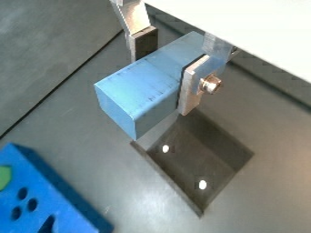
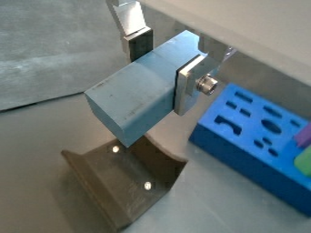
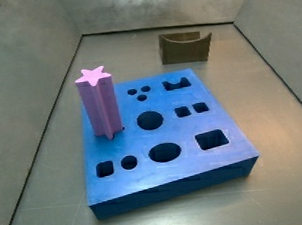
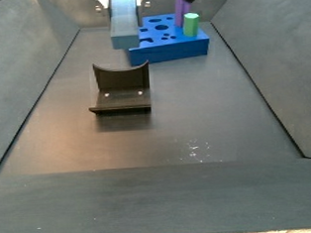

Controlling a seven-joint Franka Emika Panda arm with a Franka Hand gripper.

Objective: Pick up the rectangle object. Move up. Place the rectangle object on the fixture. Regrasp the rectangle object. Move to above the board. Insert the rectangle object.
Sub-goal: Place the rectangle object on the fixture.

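Observation:
My gripper point(image 1: 168, 62) is shut on the rectangle object point(image 1: 148, 89), a light grey-blue bar held lying across between the silver fingers point(image 1: 195, 84). It also shows in a wrist view point(image 2: 136, 95). In a side view the bar point(image 4: 122, 23) hangs in the air above and a little behind the fixture point(image 4: 119, 89). The fixture is a dark holder with a U-shaped notch, seen below the bar in both wrist views point(image 1: 201, 159) point(image 2: 127, 177) and at the far end in a side view point(image 3: 184, 46). The blue board point(image 3: 169, 133) with cut-out holes lies beyond it point(image 4: 161, 47).
A purple star-topped post point(image 3: 99, 104) stands in the board, also seen in a side view point(image 4: 181, 8) beside a green peg point(image 4: 190, 25). Grey sloped walls point(image 4: 38, 86) enclose the dark floor on both sides.

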